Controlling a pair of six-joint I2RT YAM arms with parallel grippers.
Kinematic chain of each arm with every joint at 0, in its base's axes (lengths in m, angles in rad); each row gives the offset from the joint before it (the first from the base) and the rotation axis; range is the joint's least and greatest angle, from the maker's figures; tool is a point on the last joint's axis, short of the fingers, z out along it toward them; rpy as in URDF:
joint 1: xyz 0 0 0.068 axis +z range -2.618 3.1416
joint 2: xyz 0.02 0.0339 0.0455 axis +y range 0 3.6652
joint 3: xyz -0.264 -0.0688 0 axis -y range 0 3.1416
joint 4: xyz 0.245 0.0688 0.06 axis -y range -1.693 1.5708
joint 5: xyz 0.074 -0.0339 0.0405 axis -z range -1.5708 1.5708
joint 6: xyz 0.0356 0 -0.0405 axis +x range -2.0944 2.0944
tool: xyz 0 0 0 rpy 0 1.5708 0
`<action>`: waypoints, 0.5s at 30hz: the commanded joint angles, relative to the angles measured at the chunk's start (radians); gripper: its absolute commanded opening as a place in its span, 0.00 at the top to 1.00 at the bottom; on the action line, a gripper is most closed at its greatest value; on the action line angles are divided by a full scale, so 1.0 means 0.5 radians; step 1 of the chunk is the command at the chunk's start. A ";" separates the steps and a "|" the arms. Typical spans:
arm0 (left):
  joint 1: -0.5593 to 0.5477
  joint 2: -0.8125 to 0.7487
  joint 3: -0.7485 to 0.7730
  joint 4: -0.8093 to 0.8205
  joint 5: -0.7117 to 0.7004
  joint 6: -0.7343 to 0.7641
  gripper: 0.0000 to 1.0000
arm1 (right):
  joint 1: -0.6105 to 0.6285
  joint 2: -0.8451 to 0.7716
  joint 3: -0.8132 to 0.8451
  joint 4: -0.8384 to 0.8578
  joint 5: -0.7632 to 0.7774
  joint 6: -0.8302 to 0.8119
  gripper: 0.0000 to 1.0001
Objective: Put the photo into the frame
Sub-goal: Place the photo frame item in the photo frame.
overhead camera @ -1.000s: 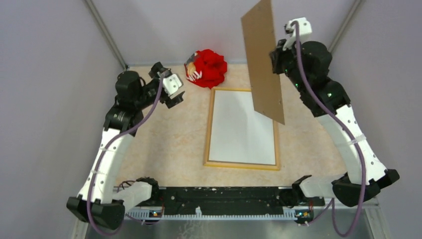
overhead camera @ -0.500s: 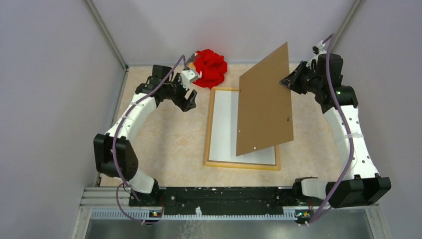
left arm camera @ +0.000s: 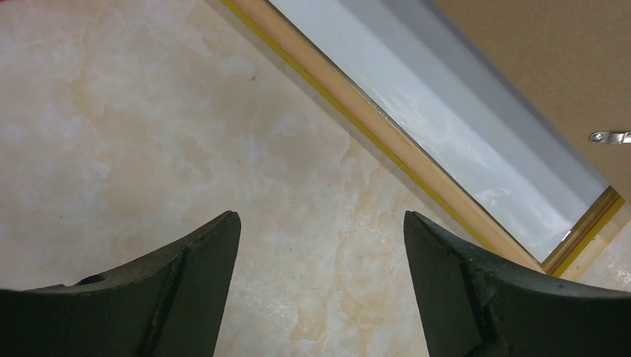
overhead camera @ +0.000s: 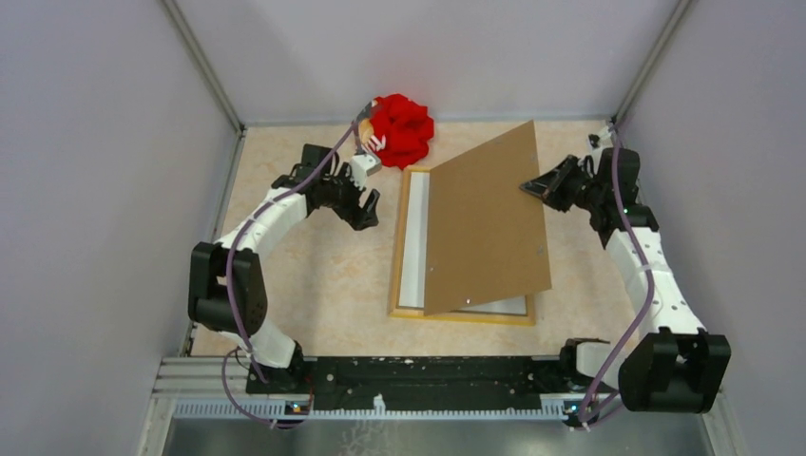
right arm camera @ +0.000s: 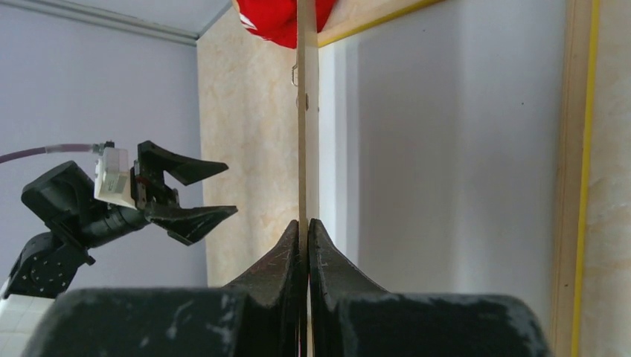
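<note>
Lowering the backing board (overhead camera: 489,228) flat looks like the step in hand. The frame (overhead camera: 399,249) lies reverse-up in the middle of the table (overhead camera: 314,275). The photo (overhead camera: 414,237) seems to be the white sheet inside it, face down, though we can't be sure. The board hangs tilted over the frame's right side, and we can't tell if its low edge touches yet. We'd line its edges up inside the rails before letting go, so it doesn't ride up on the wood. The right gripper (right arm camera: 304,223) has its fingers pressed together on the board's edge. The left gripper (left arm camera: 321,217) is spread wide, holds nothing and hovers just beside the frame's left rail.
</note>
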 commanded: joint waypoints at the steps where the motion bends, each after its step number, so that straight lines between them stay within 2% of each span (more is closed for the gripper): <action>1: -0.005 0.012 -0.004 0.060 0.018 -0.017 0.13 | -0.014 -0.039 -0.097 0.556 -0.191 0.142 1.00; 8: -0.006 0.033 -0.005 0.034 0.004 -0.006 0.16 | -0.017 0.056 -0.344 1.028 -0.268 0.284 1.00; 15: -0.006 0.047 -0.018 0.033 0.001 0.011 0.18 | -0.031 0.185 -0.462 1.233 -0.282 0.392 1.00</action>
